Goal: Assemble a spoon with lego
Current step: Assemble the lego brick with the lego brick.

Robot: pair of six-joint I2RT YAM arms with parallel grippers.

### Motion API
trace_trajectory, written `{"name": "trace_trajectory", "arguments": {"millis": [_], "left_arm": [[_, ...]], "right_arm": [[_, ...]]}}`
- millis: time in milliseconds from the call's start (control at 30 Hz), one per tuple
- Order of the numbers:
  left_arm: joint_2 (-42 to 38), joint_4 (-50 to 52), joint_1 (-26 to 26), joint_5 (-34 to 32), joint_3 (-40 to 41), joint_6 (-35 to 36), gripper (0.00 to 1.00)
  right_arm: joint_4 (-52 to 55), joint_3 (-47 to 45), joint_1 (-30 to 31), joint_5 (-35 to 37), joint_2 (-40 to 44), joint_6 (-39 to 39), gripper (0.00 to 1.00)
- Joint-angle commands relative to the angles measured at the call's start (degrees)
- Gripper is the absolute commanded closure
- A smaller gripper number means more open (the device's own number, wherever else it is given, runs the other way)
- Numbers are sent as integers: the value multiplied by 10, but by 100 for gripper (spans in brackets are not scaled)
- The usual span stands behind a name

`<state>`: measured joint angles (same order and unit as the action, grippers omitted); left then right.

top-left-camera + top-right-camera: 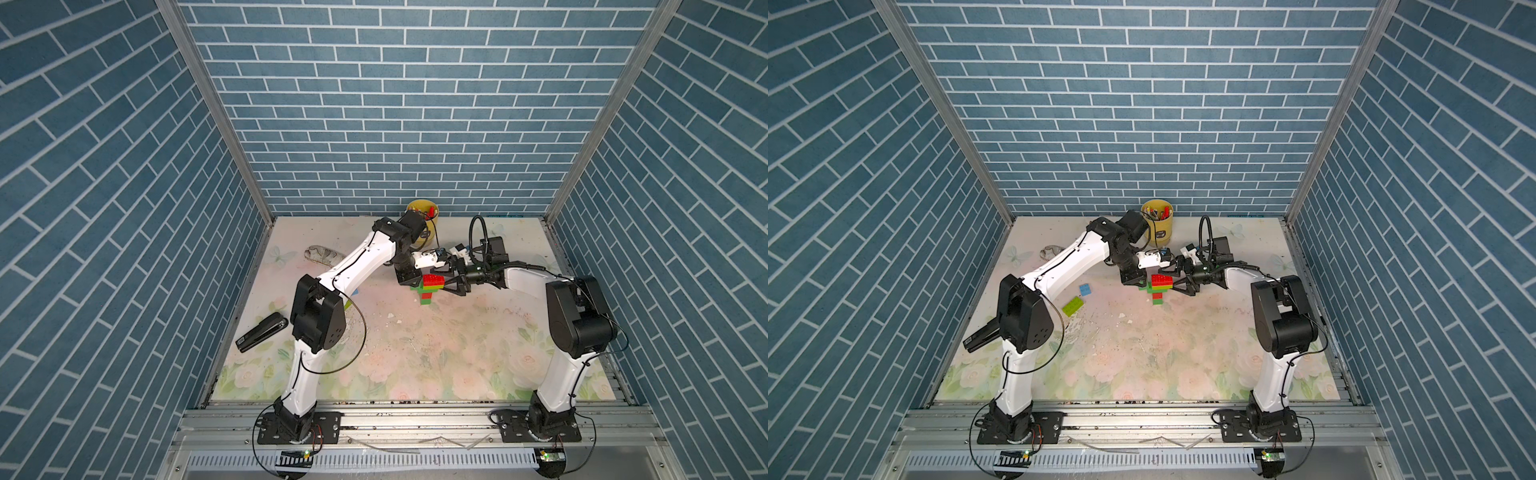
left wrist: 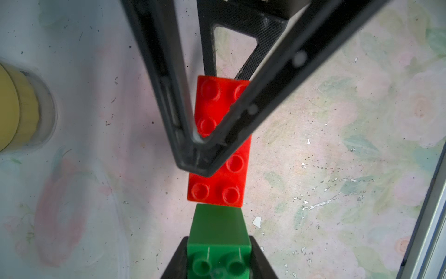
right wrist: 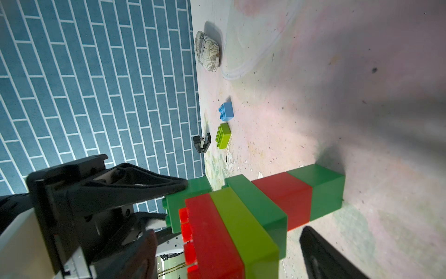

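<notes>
Spoon upright near the yellow cup
On the cup's robot-facing side, the spoon's dark green side brick is clamped by the left gripper; its red-topped head is straddled, ungripped, by the right gripper's widely parted fingers.

Cup behind spoon (stapler left).

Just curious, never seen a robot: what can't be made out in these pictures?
Stapler: half hidden behind the left arm in a top view.
Cup contents: too small in both top views.
Spoon: head cut off by the frame edge, right wrist view.
</notes>
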<state>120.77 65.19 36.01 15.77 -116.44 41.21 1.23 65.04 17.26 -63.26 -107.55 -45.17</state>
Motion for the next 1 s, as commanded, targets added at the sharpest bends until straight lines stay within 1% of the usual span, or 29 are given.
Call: {"name": "trace_trajectory", "arguments": {"millis": [0,300,600,967], "left_arm": [[9,5,-2,8,-14,14,97],[4,-10,-2,14,-3,51,98],[10,-16,-2,27,-1,57,98],[17,-17,-1,20,4,61,98]], "right_arm": [[-7,-4,6,-15,-12,6,7],[-1,-2,6,-16,-25,15,8],[21,6,6,-15,-32,33,9],[28,9,7,-14,-37,39,9]]}}
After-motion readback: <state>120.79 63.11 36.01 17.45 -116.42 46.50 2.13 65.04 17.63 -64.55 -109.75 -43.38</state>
